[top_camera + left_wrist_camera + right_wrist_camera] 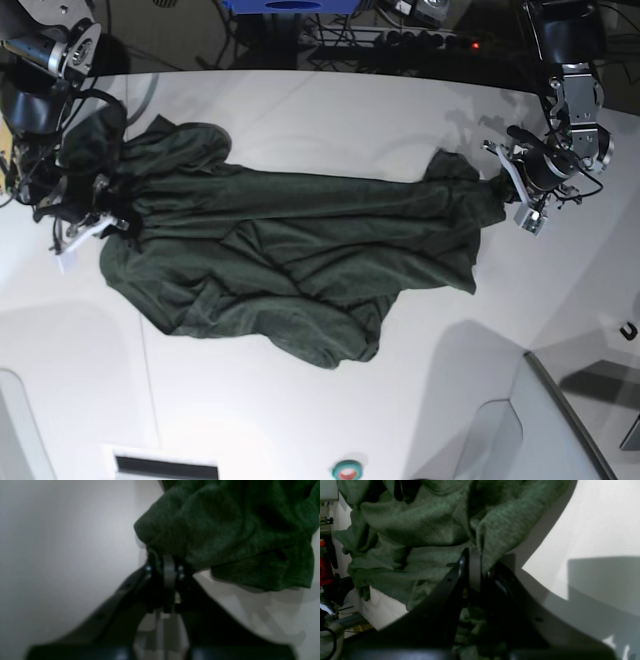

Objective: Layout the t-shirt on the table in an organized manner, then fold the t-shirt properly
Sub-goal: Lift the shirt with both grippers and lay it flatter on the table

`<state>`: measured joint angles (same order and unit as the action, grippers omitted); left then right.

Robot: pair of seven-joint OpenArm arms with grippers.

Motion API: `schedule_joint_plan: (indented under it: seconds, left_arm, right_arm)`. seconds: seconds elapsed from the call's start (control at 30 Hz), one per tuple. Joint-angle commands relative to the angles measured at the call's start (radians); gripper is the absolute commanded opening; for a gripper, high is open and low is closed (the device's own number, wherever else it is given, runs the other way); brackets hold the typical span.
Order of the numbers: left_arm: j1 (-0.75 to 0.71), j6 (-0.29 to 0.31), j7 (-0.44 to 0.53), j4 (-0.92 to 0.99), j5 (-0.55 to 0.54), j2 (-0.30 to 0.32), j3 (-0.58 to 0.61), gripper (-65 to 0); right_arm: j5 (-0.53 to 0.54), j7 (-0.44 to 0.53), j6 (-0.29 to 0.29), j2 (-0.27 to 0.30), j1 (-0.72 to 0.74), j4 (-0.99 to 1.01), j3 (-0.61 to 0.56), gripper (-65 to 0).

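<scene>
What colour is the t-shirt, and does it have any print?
Dark green t-shirt, plain, no print visible; the base view shows it best.

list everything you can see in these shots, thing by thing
t-shirt: one, dark green, spread crumpled across the middle of the table, stretched between the two hands
table: one, white, fills most of the base view, curved far edge
cables and power strip: several, dark, on the floor beyond the far edge
blue object: one, blue, beyond the far edge, mostly cut off
left hand: one, black, shut on a bunched edge of the t-shirt
right hand: one, black, shut on the t-shirt's opposite end
</scene>
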<state>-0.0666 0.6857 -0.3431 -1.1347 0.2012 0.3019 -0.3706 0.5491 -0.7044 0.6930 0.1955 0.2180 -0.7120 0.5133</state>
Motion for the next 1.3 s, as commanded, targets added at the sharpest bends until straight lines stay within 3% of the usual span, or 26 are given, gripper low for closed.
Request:
schedule_joint_plan:
  seconds: [0.0, 0.2, 0.33, 0.63, 0.9, 1.0, 1.13, 1.27]
  left_arm:
    - [-0.005, 0.001, -0.043, -0.001, 0.033, 0.010, -0.001, -65.0]
    - [-0.054, 0.002, -0.061, -0.150, 0.033, 0.012, -0.014, -65.0]
    - [-0.097, 0.012, -0.189, -0.362, 0.031, 0.012, -0.015, -65.0]
    - [-0.236, 0.012, -0.353, -0.816, 0.039, 0.004, -0.084, -65.0]
    - [-0.370, 0.012, -0.353, -0.852, 0.033, 0.009, -0.084, -65.0]
    - [-0.299, 0.012, -0.353, -0.850, 0.031, 0.009, -0.081, -65.0]
    - [-0.075, 0.012, -0.400, -0.841, 0.033, -0.004, -0.072, -65.0]
    - [0.238, 0.012, -0.474, -0.718, 0.044, -0.063, -0.009, -65.0]
  right_arm:
    - [0.012, 0.007, 0.005, 0.015, 0.021, -0.013, 0.000, -64.8]
    - [0.012, -0.001, 0.005, 0.015, 0.013, -0.057, -0.003, -64.8]
    - [0.015, -0.083, 0.005, 0.009, -0.044, -0.272, 0.002, -64.8]
    - [0.015, -0.303, 0.005, 0.012, -0.191, -0.740, 0.009, -64.8]
    - [0.012, -0.372, 0.005, 0.017, -0.320, -1.041, 0.044, -64.8]
    - [0.012, -0.421, 0.005, 0.026, -0.259, -1.104, 0.044, -64.8]
    - [0.009, -0.481, 0.005, 0.049, -0.068, -1.078, 0.038, -64.5]
    - [-0.065, -0.418, -0.074, 0.052, 0.180, -0.851, -0.075, -63.9]
